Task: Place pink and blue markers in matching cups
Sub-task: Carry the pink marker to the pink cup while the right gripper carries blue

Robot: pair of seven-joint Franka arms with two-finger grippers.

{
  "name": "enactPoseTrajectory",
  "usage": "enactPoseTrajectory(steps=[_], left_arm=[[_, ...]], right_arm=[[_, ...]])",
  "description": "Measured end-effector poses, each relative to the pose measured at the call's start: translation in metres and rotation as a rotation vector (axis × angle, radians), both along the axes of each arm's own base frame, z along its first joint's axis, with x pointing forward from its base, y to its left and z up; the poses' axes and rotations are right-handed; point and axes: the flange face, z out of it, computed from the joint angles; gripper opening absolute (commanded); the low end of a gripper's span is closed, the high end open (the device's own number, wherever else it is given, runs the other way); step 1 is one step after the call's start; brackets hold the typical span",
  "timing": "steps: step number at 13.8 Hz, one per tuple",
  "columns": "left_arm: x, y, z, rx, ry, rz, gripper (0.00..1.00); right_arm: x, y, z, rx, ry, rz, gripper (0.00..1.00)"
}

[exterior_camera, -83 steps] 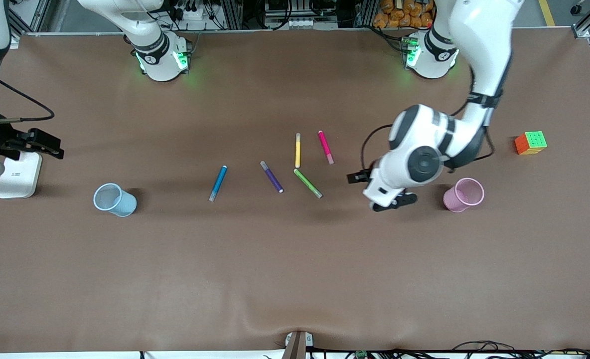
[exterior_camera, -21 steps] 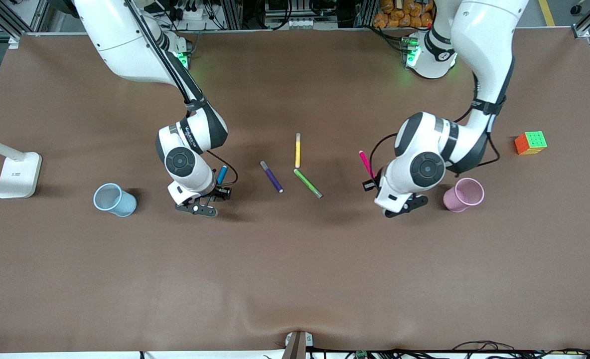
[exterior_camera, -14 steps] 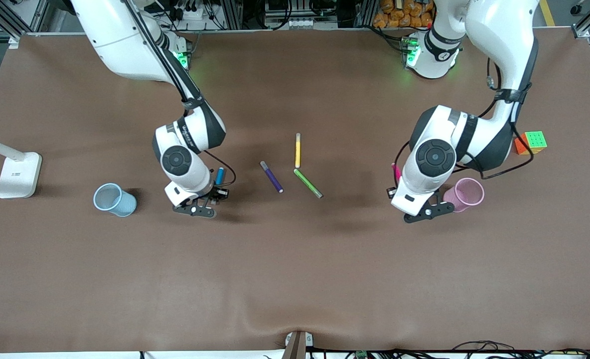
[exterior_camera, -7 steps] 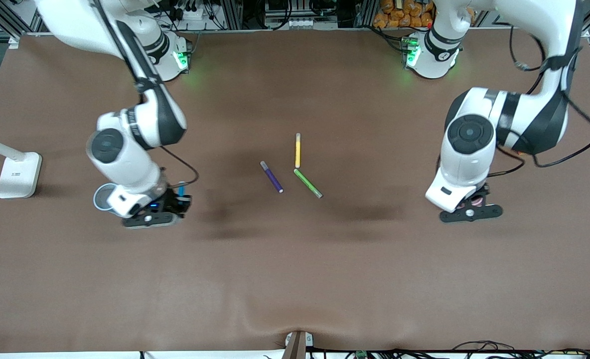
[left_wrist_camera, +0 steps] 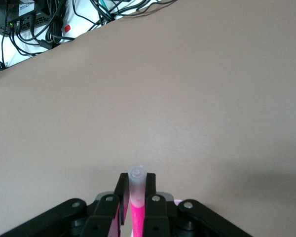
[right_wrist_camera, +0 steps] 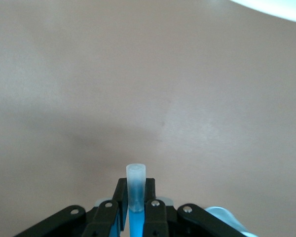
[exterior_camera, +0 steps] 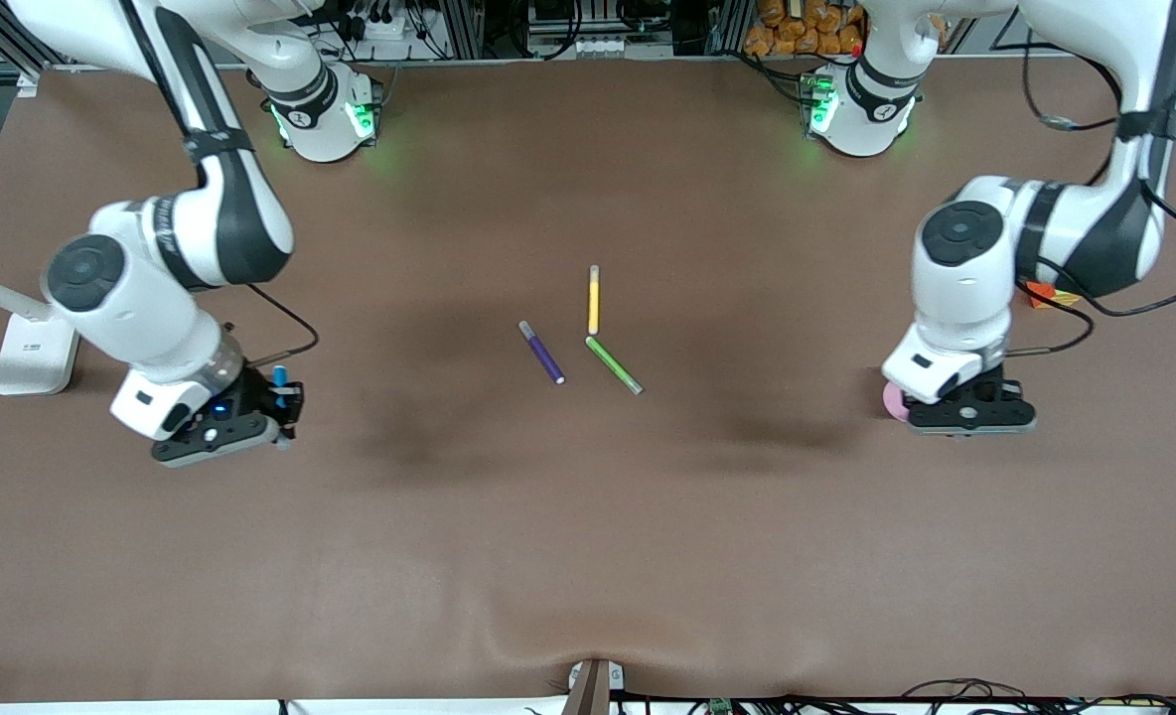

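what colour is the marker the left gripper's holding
Magenta pink marker with a pale translucent cap, clamped in the left gripper; clearest in the left wrist view.

No legible text, label, brand name, number or sign appears in any view. Small dark marks on the white robot bases [exterior_camera: 322, 117] near their green lights cannot be read, and the brown tabletop [exterior_camera: 588, 536] bears no printing.

We see the left gripper [left_wrist_camera: 136, 210] clamped on the pink marker [left_wrist_camera: 137, 217] | its pale translucent cap [left_wrist_camera: 137, 181] sticks out past our fingers [left_wrist_camera: 153, 212] | bare brown table [left_wrist_camera: 187, 98] ahead | tangled black cables [left_wrist_camera: 64, 24] past the table's edge
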Motion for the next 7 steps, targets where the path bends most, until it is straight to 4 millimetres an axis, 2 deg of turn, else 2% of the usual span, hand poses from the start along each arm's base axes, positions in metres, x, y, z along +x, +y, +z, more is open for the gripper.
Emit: enactPoseTrajectory(steps=[1,2,4,5,7], left_arm=[[0.0,0.007,-0.002,-0.005,-0.007,-0.002,0.0],[-0.001,0.006,-0.002,-0.011,-0.015,-0.01,0.0],[-0.004,-0.004,0.0,-0.024,-0.027,-0.034,0.0],[-0.007,-0.007,-0.002,-0.03,-0.026,-0.045,0.0],[-0.019,-0.008,-0.011,-0.039,-0.015,-0.053,0.0]], right_arm=[[0.001,-0.019,0.012,0.025,0.005,0.031,0.0],[0.0,-0.039,0.021,0.053,0.008,0.063,0.0],[-0.003,-0.072,0.027,0.077,0.017,0.117,0.0],[-0.003,-0.077,0.027,0.08,0.019,0.128,0.0],[-0.004,-0.073,0.025,0.078,0.019,0.166,0.0]])
